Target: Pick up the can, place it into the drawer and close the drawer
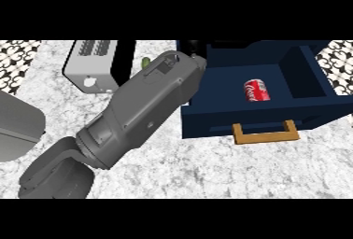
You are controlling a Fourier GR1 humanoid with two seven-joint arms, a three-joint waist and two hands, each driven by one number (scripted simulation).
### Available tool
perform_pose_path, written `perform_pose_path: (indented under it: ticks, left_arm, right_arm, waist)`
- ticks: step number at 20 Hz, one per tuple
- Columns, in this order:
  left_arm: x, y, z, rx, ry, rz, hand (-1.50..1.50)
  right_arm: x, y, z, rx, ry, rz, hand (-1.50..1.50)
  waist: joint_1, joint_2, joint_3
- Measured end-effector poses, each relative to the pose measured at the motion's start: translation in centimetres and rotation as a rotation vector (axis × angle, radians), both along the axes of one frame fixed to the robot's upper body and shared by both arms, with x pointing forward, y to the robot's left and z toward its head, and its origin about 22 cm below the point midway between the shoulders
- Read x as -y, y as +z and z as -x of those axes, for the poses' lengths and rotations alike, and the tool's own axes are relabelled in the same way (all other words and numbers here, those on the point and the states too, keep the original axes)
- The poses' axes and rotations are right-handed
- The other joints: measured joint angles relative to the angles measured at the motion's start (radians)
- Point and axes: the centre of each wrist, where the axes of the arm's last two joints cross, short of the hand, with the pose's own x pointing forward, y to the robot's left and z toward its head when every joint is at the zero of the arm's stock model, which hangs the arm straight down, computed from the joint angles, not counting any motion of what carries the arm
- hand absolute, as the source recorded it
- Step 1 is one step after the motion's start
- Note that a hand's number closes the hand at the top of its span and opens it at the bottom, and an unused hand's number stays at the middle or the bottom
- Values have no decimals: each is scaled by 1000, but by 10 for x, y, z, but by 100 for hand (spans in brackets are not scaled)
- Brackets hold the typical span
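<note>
Can (257,90), red with white lettering, is seen inside the open dark blue drawer (228,116), on its floor and roughly midway between its side walls. It is uncovered and touched by nothing. The drawer is pulled out over the pale speckled surface (241,172), and a tan handle (265,134) is fixed to its front wall. A grey forearm (144,107) is stretched from the lower left up toward the drawer's rear left corner. Of the left robot hand (194,47) only a dark bit is shown beyond the forearm's end, close to that corner. How far it is opened cannot be told, nor whether anything is held or touched by it. The can is set well apart from it, to the right. A white boxy appliance (89,65) is placed on the surface to the left of the forearm.
</note>
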Motion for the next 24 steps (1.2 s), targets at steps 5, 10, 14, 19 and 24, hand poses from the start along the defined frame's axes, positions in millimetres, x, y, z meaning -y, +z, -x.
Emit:
perform_pose_path:
  ticks: [5,10,14,19,24]
  left_arm:
    - [3,5,1,31,3,14,-150]
    - [4,9,1,18,-1,35,-150]
    - [0,4,0,6,-5,39,-150]
    - [0,7,0,-2,7,33,-150]
    - [-11,14,-4,-12,16,29,-150]
  right_arm:
    - [-22,11,-14,38,-16,148,-150]
    - [-41,9,-39,37,-27,265,-150]
    - [-59,6,-65,44,-44,362,-150]
    - [-80,-5,-104,62,-63,455,-150]
    - [-104,-17,-144,56,-66,585,-150]
  waist:
    - [22,-1,-1]
    - [43,-4,-1]
    - [62,-7,-1]
    - [73,-12,-1]
    - [90,-16,-2]
